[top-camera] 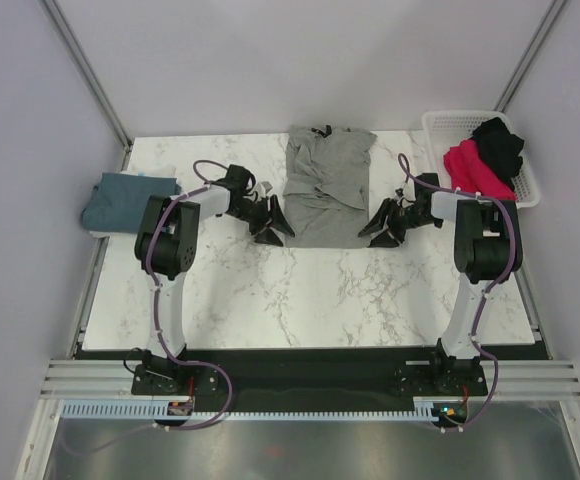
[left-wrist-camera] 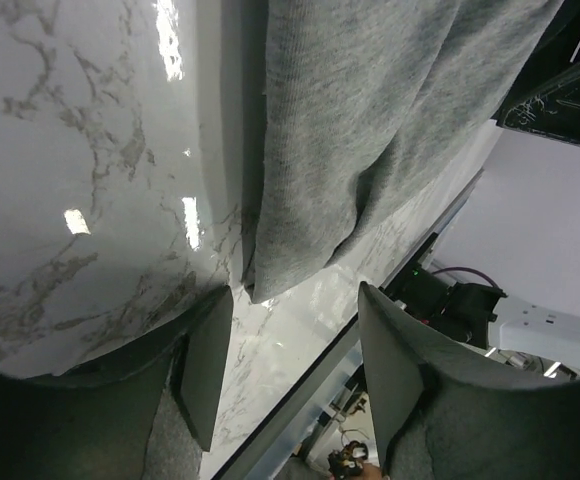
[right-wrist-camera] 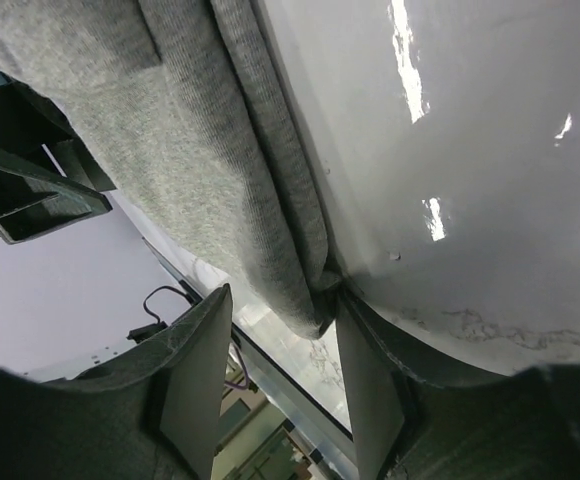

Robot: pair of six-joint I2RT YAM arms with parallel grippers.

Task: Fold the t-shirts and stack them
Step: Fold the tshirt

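Observation:
A heather grey t-shirt point(top-camera: 327, 185) lies partly folded at the back middle of the marble table point(top-camera: 300, 290). My left gripper point(top-camera: 270, 228) stands open at its near left corner. In the left wrist view the grey cloth point(left-wrist-camera: 360, 120) ends just ahead of the left gripper point(left-wrist-camera: 293, 290), with nothing between the fingers. My right gripper point(top-camera: 382, 228) is open at the near right corner. There the folded grey edge point(right-wrist-camera: 170, 150) reaches between the fingertips of the right gripper point(right-wrist-camera: 283, 295) and touches the right-hand finger point(right-wrist-camera: 370, 390). A folded teal-blue t-shirt point(top-camera: 125, 200) rests at the table's left edge.
A white basket point(top-camera: 435, 125) at the back right holds a magenta-pink t-shirt point(top-camera: 470, 168) and a black one point(top-camera: 498, 140). Both arms reach in over the table from its near edge. Grey walls close the table in on both sides.

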